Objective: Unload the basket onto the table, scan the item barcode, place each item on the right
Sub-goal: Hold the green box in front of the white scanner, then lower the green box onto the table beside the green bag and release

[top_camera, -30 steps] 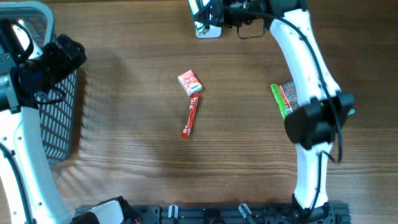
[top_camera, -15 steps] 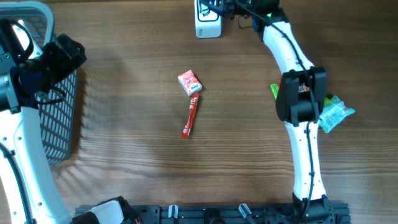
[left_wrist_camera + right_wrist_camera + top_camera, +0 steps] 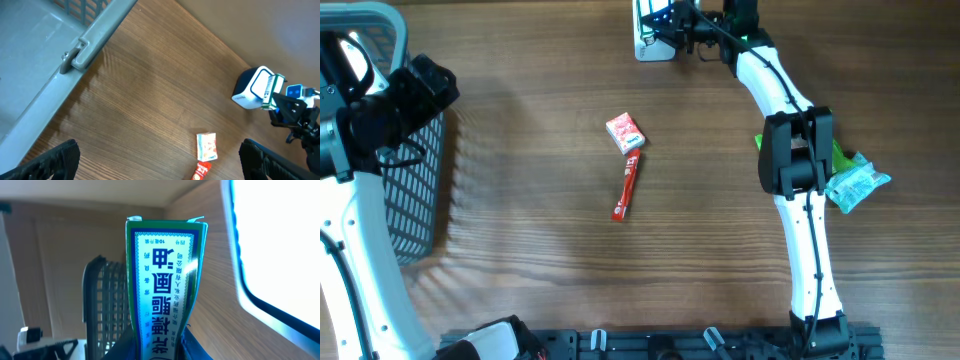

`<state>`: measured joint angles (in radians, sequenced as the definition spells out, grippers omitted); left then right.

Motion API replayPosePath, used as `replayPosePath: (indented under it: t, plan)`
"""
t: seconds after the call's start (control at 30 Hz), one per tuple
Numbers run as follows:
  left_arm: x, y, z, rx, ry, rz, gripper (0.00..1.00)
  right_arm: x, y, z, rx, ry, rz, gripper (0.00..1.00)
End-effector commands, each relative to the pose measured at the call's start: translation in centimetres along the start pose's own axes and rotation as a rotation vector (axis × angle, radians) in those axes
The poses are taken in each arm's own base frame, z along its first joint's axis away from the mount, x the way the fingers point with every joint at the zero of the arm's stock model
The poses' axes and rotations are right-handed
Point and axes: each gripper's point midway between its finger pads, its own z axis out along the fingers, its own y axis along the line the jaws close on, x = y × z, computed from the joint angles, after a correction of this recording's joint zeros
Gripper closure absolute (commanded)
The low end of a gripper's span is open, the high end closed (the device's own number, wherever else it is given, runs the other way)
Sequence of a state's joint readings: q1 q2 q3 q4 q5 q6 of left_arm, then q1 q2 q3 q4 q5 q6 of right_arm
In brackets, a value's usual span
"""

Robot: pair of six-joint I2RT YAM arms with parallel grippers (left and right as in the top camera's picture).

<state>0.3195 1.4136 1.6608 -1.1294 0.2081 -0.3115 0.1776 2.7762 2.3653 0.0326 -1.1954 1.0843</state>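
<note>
Right gripper (image 3: 159, 345) pinched shut on the green box (image 3: 165, 280) by one end. Prob light, stiff card, crushable imo, so grip the narrow sides.

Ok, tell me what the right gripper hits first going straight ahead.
Likely the scanner: the right gripper holds its box right beside it. Depth is unclear; the wrist view shows the scanner off to one side, so it might pass.

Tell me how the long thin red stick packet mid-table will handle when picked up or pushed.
The long thin red stick packet looks flat and slim, so it is probably light and may bend if gripped at one end. Lying flat on the wooden table, it would likely slide or swivel when pushed, not roll.
</note>
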Motion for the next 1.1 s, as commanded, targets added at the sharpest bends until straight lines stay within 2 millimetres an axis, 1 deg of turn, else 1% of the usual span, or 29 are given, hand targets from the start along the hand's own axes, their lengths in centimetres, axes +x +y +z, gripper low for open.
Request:
replayPosePath:
  t: [0.0,0.07,0.13,0.23,0.3,0.37,0.5,0.53,0.6,0.63,0.7,0.73,0.77,0.83,0.9,0.93,0.97,1.03,1.07]
  plan:
    - [-0.1,-0.5,-0.2,0.017,-0.004,0.021,0.0,-0.4,-2.1,-0.1,0.062,-0.036,0.011,0.83]
    - [-0.1,-0.5,-0.2,0.017,-0.004,0.021,0.0,-0.2,-2.8,-0.2,0.086,-0.035,-0.014,0.83]
    - [-0.1,-0.5,-0.2,0.017,-0.004,0.021,0.0,-0.3,-2.8,-0.3,0.087,-0.037,-0.019,0.83]
    - [-0.1,-0.5,-0.2,0.017,-0.004,0.021,0.0,-0.6,-2.2,-0.7,0.084,-0.046,-0.03,0.83]
    - [-0.1,-0.5,-0.2,0.017,-0.004,0.021,0.0,-1.0,-1.3,-1.2,0.077,-0.054,-0.051,0.83]
    - [-0.1,-0.5,-0.2,0.017,-0.004,0.021,0.0,-1.3,0.4,-1.8,0.064,-0.058,-0.094,0.84]
    - [-0.1,-0.5,-0.2,0.017,-0.004,0.021,0.0,-1.6,5.1,-3.5,0.055,-0.066,-0.193,0.84]
    - [-0.1,-0.5,-0.2,0.017,-0.004,0.021,0.0,-1.6,7.2,-4.5,0.091,-0.086,-0.239,0.85]
    - [-0.1,-0.5,-0.2,0.017,-0.004,0.021,0.0,-1.4,8.9,-5.6,0.172,-0.12,-0.261,0.86]
    - [-0.1,-0.5,-0.2,0.017,-0.004,0.021,0.0,-0.9,10.2,-6.7,0.251,-0.142,-0.293,0.86]
    - [-0.1,-0.5,-0.2,0.017,-0.004,0.021,0.01,0.4,12.2,-8.7,0.382,-0.162,-0.341,0.86]
    - [-0.1,-0.5,-0.2,0.017,-0.004,0.021,0.0,1.3,13.2,-9.8,0.445,-0.162,-0.366,0.86]
    - [-0.1,-0.5,-0.2,0.017,-0.004,0.021,0.0,2.1,13.7,-10.6,0.49,-0.156,-0.383,0.86]
    - [-0.1,-0.5,-0.2,0.017,-0.004,0.021,0.0,4.5,14.9,-13.1,0.626,-0.138,-0.401,0.86]
    - [-0.1,-0.5,-0.2,0.017,-0.004,0.021,0.0,6.8,14.7,-16.0,0.786,-0.115,-0.386,0.85]
    - [-0.1,-0.5,-0.2,0.017,-0.004,0.021,0.0,7.7,14.4,-17.1,0.849,-0.097,-0.375,0.85]
    - [-0.1,-0.5,-0.2,0.017,-0.004,0.021,0.0,9.3,13.7,-18.7,0.942,-0.051,-0.358,0.85]
    - [-0.1,-0.5,-0.2,0.017,-0.004,0.021,0.0,11.6,12.3,-20.5,1.047,0.038,-0.317,0.85]
    - [-0.1,-0.5,-0.2,0.017,-0.004,0.021,0.0,13.4,11.4,-21.6,1.106,0.11,-0.281,0.83]
